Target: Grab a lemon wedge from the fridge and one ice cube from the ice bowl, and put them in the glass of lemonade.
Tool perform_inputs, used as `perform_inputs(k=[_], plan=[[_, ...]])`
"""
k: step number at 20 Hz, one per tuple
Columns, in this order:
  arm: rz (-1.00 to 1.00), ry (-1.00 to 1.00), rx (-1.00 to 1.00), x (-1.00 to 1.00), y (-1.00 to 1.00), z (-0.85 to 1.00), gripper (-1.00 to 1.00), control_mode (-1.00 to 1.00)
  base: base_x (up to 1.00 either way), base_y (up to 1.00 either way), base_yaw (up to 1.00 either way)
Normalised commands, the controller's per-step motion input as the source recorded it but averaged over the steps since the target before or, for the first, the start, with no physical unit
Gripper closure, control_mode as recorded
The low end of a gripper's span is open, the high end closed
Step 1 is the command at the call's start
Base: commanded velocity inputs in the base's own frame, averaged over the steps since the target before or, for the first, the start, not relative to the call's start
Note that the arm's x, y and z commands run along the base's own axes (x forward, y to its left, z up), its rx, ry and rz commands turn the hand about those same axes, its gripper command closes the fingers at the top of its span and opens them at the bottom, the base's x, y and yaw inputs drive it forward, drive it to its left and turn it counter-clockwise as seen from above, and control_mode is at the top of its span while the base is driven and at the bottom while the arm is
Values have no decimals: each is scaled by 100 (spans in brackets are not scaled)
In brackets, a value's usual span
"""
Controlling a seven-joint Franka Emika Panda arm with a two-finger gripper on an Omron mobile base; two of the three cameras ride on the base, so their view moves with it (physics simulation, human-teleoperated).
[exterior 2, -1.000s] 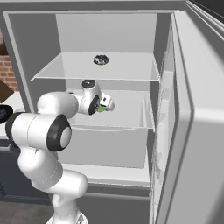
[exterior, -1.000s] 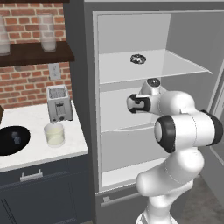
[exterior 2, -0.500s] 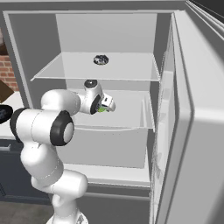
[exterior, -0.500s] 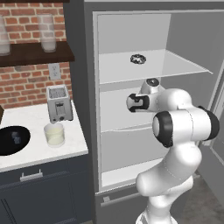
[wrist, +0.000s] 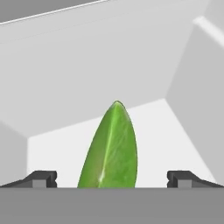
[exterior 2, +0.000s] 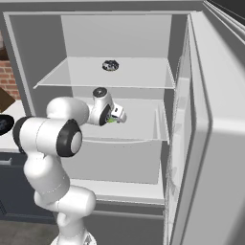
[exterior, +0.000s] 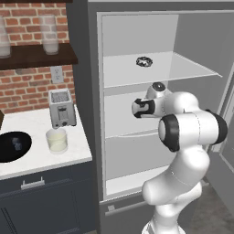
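Note:
The fridge [exterior: 87, 91] stands open, white inside with glass shelves. My gripper [exterior: 138, 109] reaches in over the middle shelf. In the hand view the green lemon wedge [wrist: 113, 151] rises between the two fingertips [wrist: 41, 178] of my gripper [wrist: 112, 179], jaws open on either side of it, not touching it. From the right, the lemon wedge [exterior 2: 111, 120] peeks out at my gripper [exterior 2: 117, 116]. On the white counter left of the fridge stand the glass of lemonade [exterior: 57, 140] and the black ice bowl [exterior: 9, 153] with an ice cube [exterior: 17, 145] in it.
The fridge door [exterior 2: 215, 143] is swung open on the right, close to the arm. A small dark round thing [exterior: 144, 61] lies on the upper shelf. A toaster [exterior: 61, 108] stands behind the glass, and taller clear glasses [exterior: 49, 40] sit on a wall shelf.
The elbow has swung slightly and the hand has edged a little deeper over the middle shelf. The jaws stay open and the wedge has not moved.

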Motion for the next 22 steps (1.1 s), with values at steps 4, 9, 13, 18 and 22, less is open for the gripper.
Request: perform_inputs(k=[4,9,13,18,22], plan=[[0,0,0,12,0,-7,-100,-100,0,0,0],[0,0,0,12,0,-18,-100,-100,0,0,0],[0,1,0,1,0,-11,-100,-100,0,0,0],[0,0,0,0,0,0,100,-100,0,0,0],[0,0,0,0,0,0,100,-100,0,0,0]])
